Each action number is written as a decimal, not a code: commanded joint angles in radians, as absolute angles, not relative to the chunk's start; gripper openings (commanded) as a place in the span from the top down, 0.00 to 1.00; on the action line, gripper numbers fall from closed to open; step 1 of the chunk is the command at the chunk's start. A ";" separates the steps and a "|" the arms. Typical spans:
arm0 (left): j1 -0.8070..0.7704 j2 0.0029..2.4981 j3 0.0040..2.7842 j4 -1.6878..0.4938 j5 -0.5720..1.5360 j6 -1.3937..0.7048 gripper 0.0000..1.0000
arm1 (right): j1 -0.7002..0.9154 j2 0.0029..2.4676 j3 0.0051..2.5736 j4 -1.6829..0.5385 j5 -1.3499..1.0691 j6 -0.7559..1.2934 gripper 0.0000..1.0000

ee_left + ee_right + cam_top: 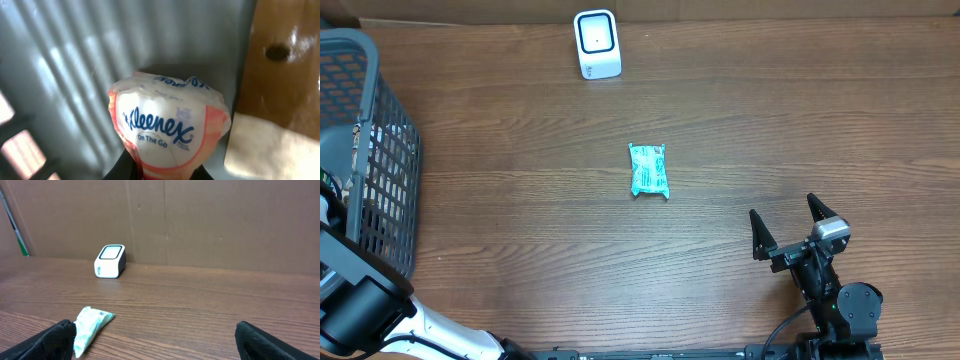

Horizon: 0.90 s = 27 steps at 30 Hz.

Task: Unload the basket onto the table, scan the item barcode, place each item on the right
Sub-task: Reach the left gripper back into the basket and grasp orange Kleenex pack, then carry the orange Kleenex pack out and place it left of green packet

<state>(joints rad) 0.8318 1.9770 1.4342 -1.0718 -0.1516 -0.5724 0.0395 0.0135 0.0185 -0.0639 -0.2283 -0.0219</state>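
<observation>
Deep in the grey basket (382,150), my left gripper (165,173) is shut on a Kleenex tissue pack (167,132), white and orange with blue lettering; the dark fingers pinch its lower end. From overhead that gripper is seen reaching over the edge into the basket. The white barcode scanner (597,44) stands at the back of the table, and the right wrist view shows the scanner (110,261) against the cardboard wall. My right gripper (788,226) hovers open over the front right of the table, nothing between its fingers (50,340).
A teal packet (649,170) lies flat mid-table, close to my right gripper's left finger in the right wrist view (91,324). Inside the basket, a brown item (285,60) and a beige one (270,150) lie right of the tissue pack.
</observation>
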 commanded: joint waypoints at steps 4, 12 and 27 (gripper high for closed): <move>0.830 1.879 1.648 -1.179 -0.075 -0.560 0.96 | 0.039 0.002 0.007 -0.058 -0.221 -0.024 0.00; 0.805 1.651 1.832 -1.239 0.088 -0.553 0.96 | 0.039 0.002 0.007 -0.058 -0.221 -0.024 0.00; 0.154 1.392 1.821 -1.305 -0.134 -0.497 0.96 | 0.039 0.002 0.007 -0.058 -0.221 -0.024 0.00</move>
<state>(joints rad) 0.2741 1.3792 1.8221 -1.2945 -0.0223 -0.5213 0.0395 0.0135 0.0185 -0.0639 -0.2283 -0.0223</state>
